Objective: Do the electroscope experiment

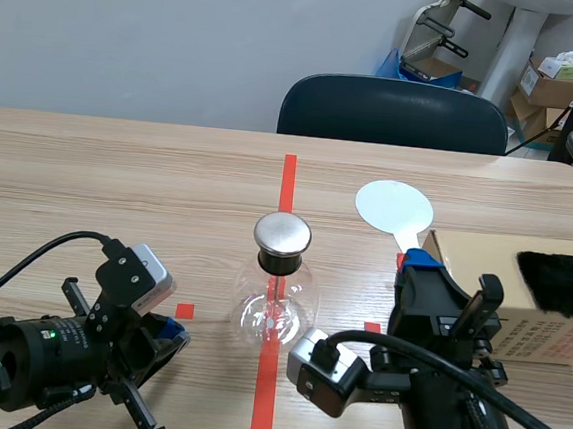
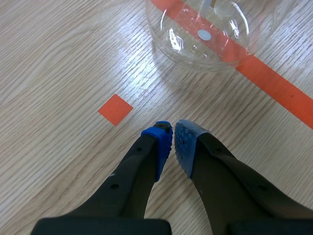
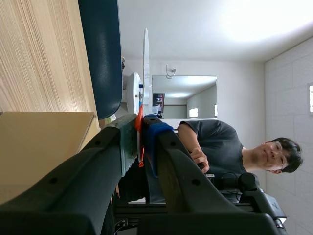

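Flask (image 1: 276, 309) stands mid-surface on the red tape line, its metal cap (image 1: 283, 232) uppermost. Right pincer (image 1: 415, 258) is pinching the handle (image 1: 406, 240) of a white disc (image 1: 395, 206). The pads are pressed on the handle's near end. The disc sticks out beyond them toward the far side of the surface (image 1: 119, 180).

Key relation: the disc lies to the right of the cap and farther back, apart from it. Its long axis runs handle to disc, away from the robot and leaning a little toward the flask. Black fur (image 1: 561, 284) lies on a cardboard box (image 1: 484, 254) just right of that pincer. My judgement is that the right arm is the one placed for both the fur and the cap.

Left pincer (image 1: 171, 335) sits low on the near left, pads pressed together on nothing, the flask ahead of it and apart.

Hard to make out:
- Left wrist view shows only the lower bulb of the flask (image 2: 205, 34) beyond the left pincer (image 2: 172, 142), with the cap cut off.
- Right wrist view shows the disc (image 3: 145, 58) edge-on as a thin line ahead of the right pincer (image 3: 140, 139), and no flask at all.
- No leaves can be made out inside the glass.
- The disc hangs clear of the surface and does not rest on it.
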`<control>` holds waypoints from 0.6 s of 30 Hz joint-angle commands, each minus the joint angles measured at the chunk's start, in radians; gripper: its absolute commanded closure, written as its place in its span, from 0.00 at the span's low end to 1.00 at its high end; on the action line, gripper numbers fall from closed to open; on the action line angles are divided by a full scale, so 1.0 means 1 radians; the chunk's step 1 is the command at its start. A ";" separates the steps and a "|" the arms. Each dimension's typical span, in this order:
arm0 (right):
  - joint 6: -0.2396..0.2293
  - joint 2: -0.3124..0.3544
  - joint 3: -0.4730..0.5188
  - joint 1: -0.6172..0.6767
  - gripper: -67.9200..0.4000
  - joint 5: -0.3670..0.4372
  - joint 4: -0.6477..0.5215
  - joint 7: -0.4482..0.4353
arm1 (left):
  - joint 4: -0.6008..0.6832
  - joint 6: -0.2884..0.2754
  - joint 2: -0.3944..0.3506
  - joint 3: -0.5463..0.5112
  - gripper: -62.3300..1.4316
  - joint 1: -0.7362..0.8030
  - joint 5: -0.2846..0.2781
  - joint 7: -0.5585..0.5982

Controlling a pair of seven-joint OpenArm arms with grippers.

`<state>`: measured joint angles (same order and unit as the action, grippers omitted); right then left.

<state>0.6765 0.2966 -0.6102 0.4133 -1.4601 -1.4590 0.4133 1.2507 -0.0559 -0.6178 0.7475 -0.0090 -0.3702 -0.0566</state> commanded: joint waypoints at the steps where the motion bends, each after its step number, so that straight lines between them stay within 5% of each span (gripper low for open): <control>1: 0.012 0.011 0.007 -0.008 0.98 -0.001 -0.023 0.007 | 0.018 -0.002 0.005 -0.005 0.87 -0.005 -0.002 0.007; 18: 0.012 0.011 0.007 -0.009 0.98 -0.001 -0.023 -0.009 | 0.018 -0.002 0.005 -0.005 0.87 -0.005 -0.002 0.007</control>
<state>0.6765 0.2966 -0.6102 0.4133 -1.4601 -1.4590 0.4042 1.2507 -0.0559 -0.6178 0.7475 -0.0090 -0.3702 -0.0566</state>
